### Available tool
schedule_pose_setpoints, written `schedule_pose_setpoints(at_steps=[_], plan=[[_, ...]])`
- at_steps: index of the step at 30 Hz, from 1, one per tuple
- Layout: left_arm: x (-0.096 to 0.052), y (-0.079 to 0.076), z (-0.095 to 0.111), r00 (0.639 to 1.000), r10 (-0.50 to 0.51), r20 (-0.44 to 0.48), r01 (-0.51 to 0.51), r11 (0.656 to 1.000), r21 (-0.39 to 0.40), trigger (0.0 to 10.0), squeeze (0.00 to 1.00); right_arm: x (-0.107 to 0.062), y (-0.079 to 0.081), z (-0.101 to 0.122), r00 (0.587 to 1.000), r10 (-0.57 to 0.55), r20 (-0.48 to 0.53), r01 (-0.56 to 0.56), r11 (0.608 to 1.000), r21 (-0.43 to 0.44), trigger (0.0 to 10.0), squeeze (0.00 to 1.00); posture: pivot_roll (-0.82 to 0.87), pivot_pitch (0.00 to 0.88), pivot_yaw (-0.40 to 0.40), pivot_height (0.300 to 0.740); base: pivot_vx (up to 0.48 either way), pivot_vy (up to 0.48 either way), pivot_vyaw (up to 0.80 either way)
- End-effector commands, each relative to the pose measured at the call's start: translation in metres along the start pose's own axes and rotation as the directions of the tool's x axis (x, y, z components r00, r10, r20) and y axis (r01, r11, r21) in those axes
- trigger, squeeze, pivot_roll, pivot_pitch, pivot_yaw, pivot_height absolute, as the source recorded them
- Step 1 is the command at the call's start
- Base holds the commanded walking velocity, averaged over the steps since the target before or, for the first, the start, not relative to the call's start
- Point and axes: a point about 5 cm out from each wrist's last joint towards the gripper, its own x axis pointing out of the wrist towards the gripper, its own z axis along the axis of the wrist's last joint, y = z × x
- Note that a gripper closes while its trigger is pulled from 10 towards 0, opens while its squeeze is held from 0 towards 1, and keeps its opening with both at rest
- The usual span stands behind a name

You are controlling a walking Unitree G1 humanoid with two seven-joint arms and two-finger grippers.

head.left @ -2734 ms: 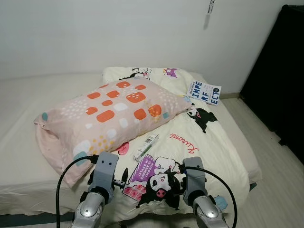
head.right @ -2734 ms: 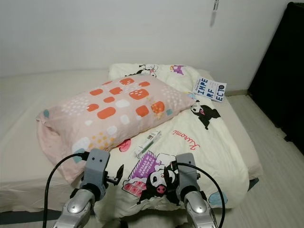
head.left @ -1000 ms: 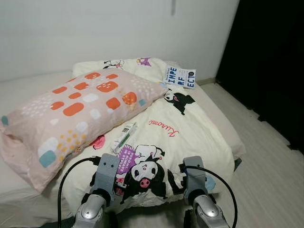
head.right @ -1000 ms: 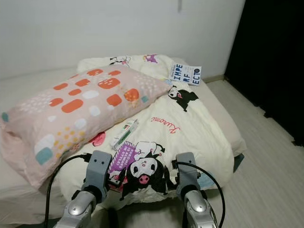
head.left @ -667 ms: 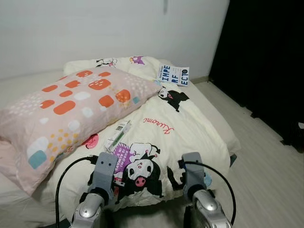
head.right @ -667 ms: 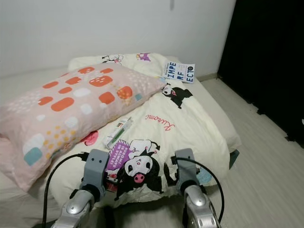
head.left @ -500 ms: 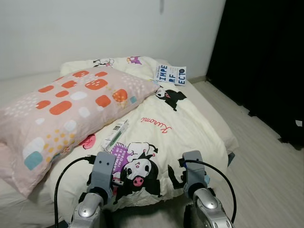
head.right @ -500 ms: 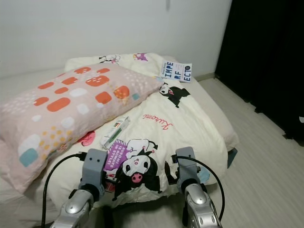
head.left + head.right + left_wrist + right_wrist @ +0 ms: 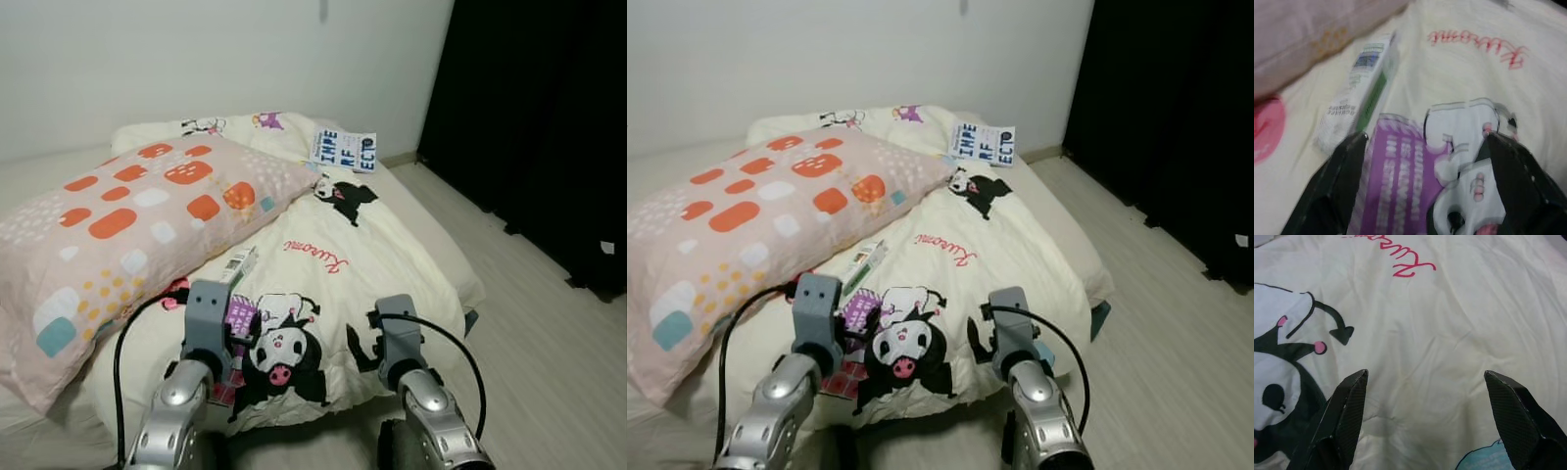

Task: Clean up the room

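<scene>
A big pink pillow (image 9: 127, 225) lies across the bed's left. Beside it rests a slim white-and-green box (image 9: 1359, 93) (on the cartoon duvet (image 9: 372, 245)). The left gripper (image 9: 1422, 186) hovers near it, spread wide, empty; the right gripper (image 9: 1422, 418) likewise, over bare duvet.

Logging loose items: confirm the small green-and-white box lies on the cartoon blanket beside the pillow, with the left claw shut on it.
Wrong on the grip: in the left wrist view the left claw is open above the blanket, the box untouched beside the pillow.

A pillow (image 9: 127, 225) crowds the box's (image 9: 235, 266) left; open blanket (image 9: 382, 255) lies right.
</scene>
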Motion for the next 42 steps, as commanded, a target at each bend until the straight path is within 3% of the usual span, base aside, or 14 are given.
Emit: schedule_pose_setpoints(at_steps=[1, 4, 6, 8, 15, 17, 18, 20, 21, 35, 38, 40, 42], plan=[[0.005, 0.007, -0.002, 1.000, 0.006, -0.017, -0.006, 0.999, -0.038, 10.0, 1.00, -0.002, -0.001, -0.006, 1.000, -0.006, -0.019, 0.007, 1.000, 0.006, 10.0, 0.00, 0.01, 0.213, 0.010, 0.551, 0.000, 0.000, 0.00], [0.011, 0.006, 0.002, 1.000, 0.000, -0.012, 0.000, 0.998, -0.058, 10.0, 1.00, -0.001, -0.001, -0.006, 1.000, -0.007, -0.018, 0.007, 1.000, 0.006, 10.0, 0.00, 0.01, 0.226, 0.011, 0.551, 0.000, 0.000, 0.00], [0.023, 0.002, 0.010, 0.999, -0.032, -0.005, 0.031, 0.992, -0.126, 10.0, 1.00, -0.001, -0.001, -0.005, 1.000, -0.005, -0.017, 0.005, 1.000, 0.006, 10.0, 0.00, 0.00, 0.247, 0.015, 0.551, 0.000, 0.000, 0.00], [0.027, 0.000, 0.013, 0.999, -0.047, -0.002, 0.046, 0.988, -0.148, 10.0, 1.00, -0.002, -0.001, -0.005, 1.000, -0.005, -0.017, 0.005, 1.000, 0.007, 10.0, 0.00, 0.00, 0.247, 0.015, 0.551, 0.000, 0.000, 0.00], [0.043, -0.007, 0.016, 0.995, -0.096, -0.028, 0.095, 0.994, -0.048, 10.0, 1.00, -0.004, 0.000, -0.007, 1.000, -0.006, -0.017, 0.006, 1.000, 0.007, 10.0, 0.00, -0.01, 0.282, 0.032, 0.551, 0.000, 0.000, 0.00], [0.048, -0.003, 0.018, 0.997, -0.077, -0.024, 0.076, 0.997, -0.033, 10.0, 0.94, -0.006, 0.000, -0.008, 1.000, -0.009, -0.017, 0.009, 1.000, 0.010, 10.0, 0.00, -0.01, 0.287, 0.037, 0.551, 0.000, 0.000, 0.00], [0.049, -0.002, 0.020, 0.997, -0.077, -0.012, 0.076, 0.997, -0.019, 10.0, 0.53, -0.006, 0.000, -0.009, 1.000, -0.010, -0.016, 0.010, 1.000, 0.011, 10.0, 0.00, -0.02, 0.295, 0.041, 0.551, 0.000, 0.000, 0.00], [0.051, -0.002, 0.022, 0.997, -0.080, -0.004, 0.080, 0.997, -0.013, 10.0, 0.53, -0.007, 0.000, -0.009, 1.000, -0.011, -0.016, 0.011, 1.000, 0.012, 10.0, 0.00, -0.02, 0.295, 0.041, 0.551, 0.000, 0.000, 0.00], [0.052, 0.000, 0.025, 0.997, -0.073, 0.011, 0.073, 0.997, -0.008, 10.0, 0.00, -0.008, 0.000, -0.009, 1.000, -0.011, -0.015, 0.011, 1.000, 0.014, 10.0, 0.00, -0.02, 0.302, 0.044, 0.551, 0.000, 0.000, 0.00], [0.060, 0.022, 0.037, 0.999, -0.022, 0.030, 0.020, 0.998, 0.066, 10.0, 0.00, -0.022, 0.012, -0.016, 0.997, 0.074, -0.032, -0.072, 0.997, 0.039, 10.0, 0.00, -0.03, 0.306, 0.042, 0.551, 0.000, 0.000, 0.00], [0.060, 0.030, 0.037, 1.000, 0.005, 0.026, -0.008, 0.996, 0.087, 10.0, 0.00, -0.024, 0.019, -0.014, 0.990, 0.139, -0.018, -0.139, 0.990, 0.025, 10.0, 0.00, -0.03, 0.302, 0.039, 0.551, 0.000, 0.000, 0.00], [0.059, 0.038, 0.037, 0.999, 0.029, 0.021, -0.031, 0.994, 0.104, 10.0, 0.00, -0.024, 0.028, -0.005, 0.971, 0.240, 0.017, -0.240, 0.971, 0.002, 10.0, 0.00, -0.03, 0.298, 0.036, 0.551, 0.000, 0.000, 0.00], [0.059, 0.038, 0.037, 0.999, 0.029, 0.021, -0.031, 0.994, 0.104, 10.0, 0.00, -0.024, 0.028, -0.005, 0.971, 0.240, 0.017, -0.240, 0.971, 0.002, 10.0, 0.00, -0.03, 0.298, 0.036, 0.551, 0.000, 0.000, 0.00]])
